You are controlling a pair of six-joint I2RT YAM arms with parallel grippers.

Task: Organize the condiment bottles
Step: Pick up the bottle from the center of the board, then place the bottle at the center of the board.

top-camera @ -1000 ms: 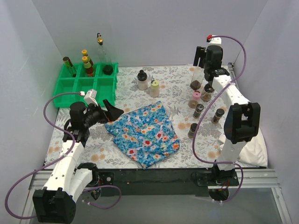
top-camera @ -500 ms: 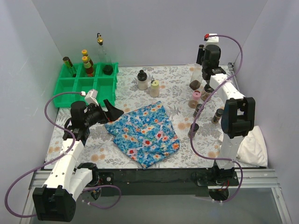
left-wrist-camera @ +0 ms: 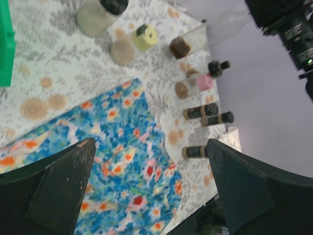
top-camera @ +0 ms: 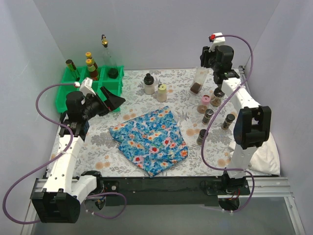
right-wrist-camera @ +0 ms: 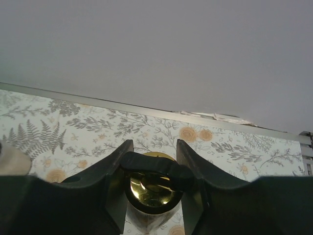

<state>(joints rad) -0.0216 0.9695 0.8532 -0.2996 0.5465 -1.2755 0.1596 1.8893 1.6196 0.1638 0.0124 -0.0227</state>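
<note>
Right gripper (right-wrist-camera: 152,166) is clamped on the top of a clear bottle (top-camera: 197,82) with brown stuff in the bottom. Its own wrist cam is the only view that really shows the grip. Both fingers (right-wrist-camera: 110,188) are pressed against a shiny gold cap (right-wrist-camera: 146,192), with the back edge of the table and the wall beyond. The overhead cam gives what that one misses: the bottle hangs under the gripper, tilted, base swung toward the middle of the table. Can't tell if the base touches the table.

On the arm-base side of that gripper stand a pink-lidded jar (top-camera: 205,102) and four dark jars (top-camera: 208,116), all near each other. One of the dark ones is partly behind the arm from overhead, but the left wrist cam shows it fine.

Left gripper (left-wrist-camera: 150,143) is spread wide with nothing in it. Its cam looks down on the cloth (top-camera: 151,139) right under the fingers. Farther out ahead are a white black-capped bottle (left-wrist-camera: 100,12) and a cream bottle (left-wrist-camera: 129,44), close together.

Only the overhead shows that this gripper sits just beside the tray (top-camera: 73,93). In the tray's back row, behind the gripper, are a tall clear bottle (top-camera: 104,51), a red-labelled sauce (top-camera: 91,67), a dark bottle (top-camera: 72,69) and a yellow-capped bottle (top-camera: 113,73).
</note>
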